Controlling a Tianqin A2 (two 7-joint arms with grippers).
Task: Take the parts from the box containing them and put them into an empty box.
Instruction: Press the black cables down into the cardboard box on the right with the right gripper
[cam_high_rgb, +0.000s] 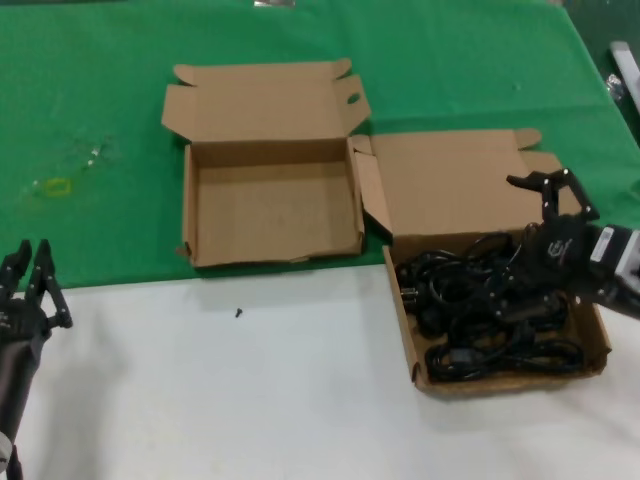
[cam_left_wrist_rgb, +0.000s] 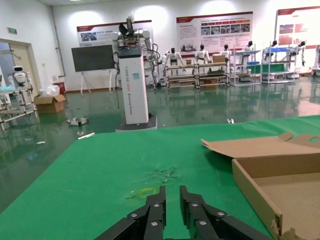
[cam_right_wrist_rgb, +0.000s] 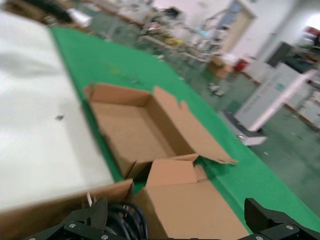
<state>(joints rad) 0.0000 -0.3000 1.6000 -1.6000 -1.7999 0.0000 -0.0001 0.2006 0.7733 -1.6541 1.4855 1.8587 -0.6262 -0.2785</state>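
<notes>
The empty box (cam_high_rgb: 270, 205) lies open on the green cloth, its lid folded back. To its right the box containing the parts (cam_high_rgb: 405, 325) holds a tangle of black power cords (cam_high_rgb: 490, 310). My right gripper (cam_high_rgb: 517, 238) hovers over the far right part of that tangle, open wide, nothing between its fingers. In the right wrist view the right gripper (cam_right_wrist_rgb: 177, 215) spans the cords (cam_right_wrist_rgb: 125, 217) and the lid of the box containing them (cam_right_wrist_rgb: 192, 205), with the empty box (cam_right_wrist_rgb: 135, 125) beyond. My left gripper (cam_high_rgb: 31, 266) rests at the near left, a narrow gap between its fingers (cam_left_wrist_rgb: 159, 200), holding nothing.
A small black speck (cam_high_rgb: 238, 313) lies on the white tabletop (cam_high_rgb: 250, 390) in front of the empty box. A yellow ring with clear scraps (cam_high_rgb: 58, 186) sits on the green cloth (cam_high_rgb: 100, 80) at the left, ahead of the left gripper (cam_left_wrist_rgb: 172, 200).
</notes>
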